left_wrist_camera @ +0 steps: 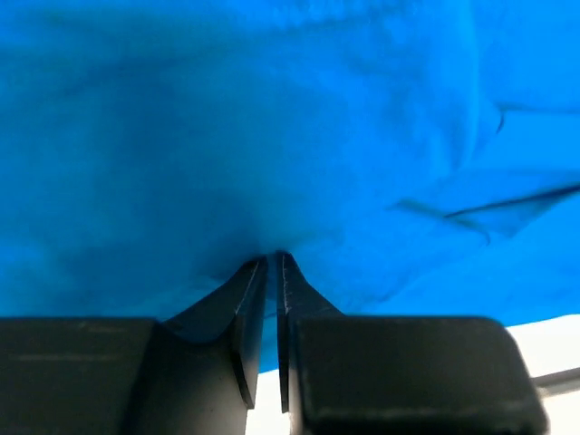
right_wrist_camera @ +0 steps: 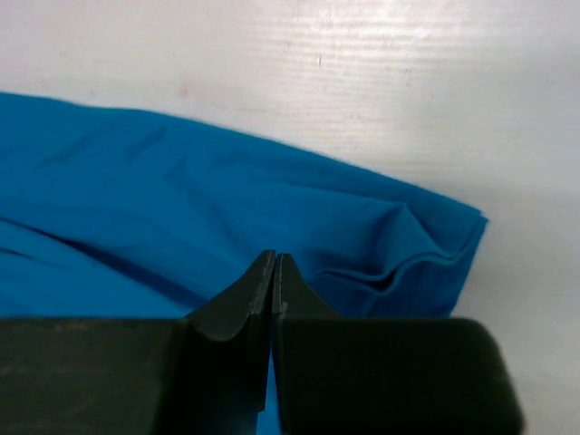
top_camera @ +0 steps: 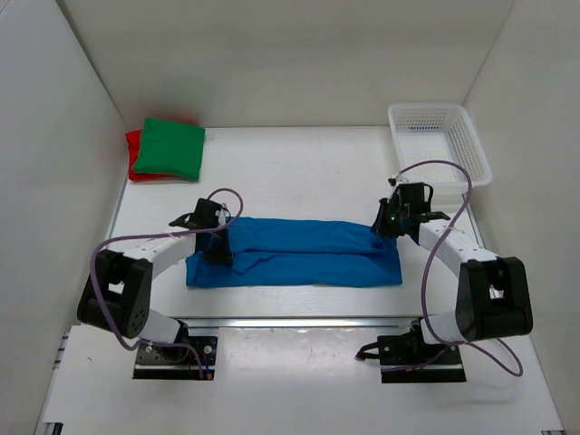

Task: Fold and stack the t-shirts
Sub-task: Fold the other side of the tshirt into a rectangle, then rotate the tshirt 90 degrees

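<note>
The bright blue t-shirt [top_camera: 299, 254] lies folded into a long band across the middle of the table. My left gripper [top_camera: 217, 240] is at its left end, not quite shut on the blue cloth [left_wrist_camera: 272, 136], which puckers toward the fingertips. My right gripper [top_camera: 386, 227] is at the far right corner, its jaws pressed together on the blue cloth [right_wrist_camera: 227, 199], whose creases run toward the tips. The green t-shirt [top_camera: 172, 147] lies folded on top of the red t-shirt [top_camera: 133, 156] at the back left.
A white mesh basket [top_camera: 439, 136] stands at the back right. White walls close in the table on the left, right and back. Bare table [right_wrist_camera: 362, 82] shows beyond the shirt's far edge.
</note>
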### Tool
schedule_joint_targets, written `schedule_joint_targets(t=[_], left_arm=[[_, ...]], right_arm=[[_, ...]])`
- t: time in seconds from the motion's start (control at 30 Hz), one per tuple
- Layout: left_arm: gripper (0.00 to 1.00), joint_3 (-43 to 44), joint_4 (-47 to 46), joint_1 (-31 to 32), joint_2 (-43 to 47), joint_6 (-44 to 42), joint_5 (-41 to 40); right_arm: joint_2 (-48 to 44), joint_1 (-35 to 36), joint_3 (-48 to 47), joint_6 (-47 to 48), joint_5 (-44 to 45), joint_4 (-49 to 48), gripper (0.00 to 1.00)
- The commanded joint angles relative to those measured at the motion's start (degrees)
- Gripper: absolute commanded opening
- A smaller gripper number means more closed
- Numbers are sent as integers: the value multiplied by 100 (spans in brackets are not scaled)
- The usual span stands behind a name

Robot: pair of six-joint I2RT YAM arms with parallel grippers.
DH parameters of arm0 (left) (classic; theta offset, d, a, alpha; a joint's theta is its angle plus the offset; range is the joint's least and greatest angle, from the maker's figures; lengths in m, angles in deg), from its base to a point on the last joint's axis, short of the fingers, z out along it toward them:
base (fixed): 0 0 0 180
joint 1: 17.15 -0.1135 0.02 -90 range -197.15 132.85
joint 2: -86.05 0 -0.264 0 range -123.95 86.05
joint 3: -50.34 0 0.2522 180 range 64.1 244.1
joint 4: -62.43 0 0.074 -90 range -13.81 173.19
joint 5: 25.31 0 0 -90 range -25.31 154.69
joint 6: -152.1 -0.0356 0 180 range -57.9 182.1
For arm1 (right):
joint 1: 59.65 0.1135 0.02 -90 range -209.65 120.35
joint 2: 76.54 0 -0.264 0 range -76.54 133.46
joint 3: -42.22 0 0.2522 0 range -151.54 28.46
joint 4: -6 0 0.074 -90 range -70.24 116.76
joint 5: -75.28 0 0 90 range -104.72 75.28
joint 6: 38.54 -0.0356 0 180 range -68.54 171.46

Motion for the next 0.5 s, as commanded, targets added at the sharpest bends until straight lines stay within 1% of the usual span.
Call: schedule_joint_targets(t=[0.0, 0.07, 0.1, 0.2, 0.27, 0.3, 0.33, 0.37, 0.4, 0.43, 0.47], left_arm=[[21, 230, -231, 30, -431, 86, -204], [22, 441, -266, 21, -905, 86, -205], [22, 642, -292, 13, -995, 68, -205], [22, 1381, -275, 4, -1689, 68, -248], [23, 2370, -65, -14, -2424, -46, -222], [22, 2689, 14, -14, -2855, -90, -214], [22, 3310, 276, -14, -3111, -168, -266], [22, 4116, 392, 4, -3566, -282, -301], [22, 4934, 741, -22, -4084, -353, -267], [22, 5420, 1067, -31, -4342, -388, -310], [22, 6295, 1418, -14, -4840, -424, -275]], right_arm=[[358, 57, -263, 84, -99, 7, 0], [630, 40, -413, 31, 51, 227, 0], [754, -47, -404, -56, 165, 359, 0], [895, -214, -378, -294, 482, 395, 0], [1053, -294, -395, -539, 587, 500, 0], [1184, -338, -465, -558, 631, 588, 0], [1272, -286, -501, -671, 701, 780, 0], [1343, -242, -492, -803, 676, 939, 0], [1326, -50, -423, -987, 737, 1045, 0], [1291, 221, -387, -1119, 755, 1072, 0], [1143, 363, -239, -1416, 790, 1081, 0]])
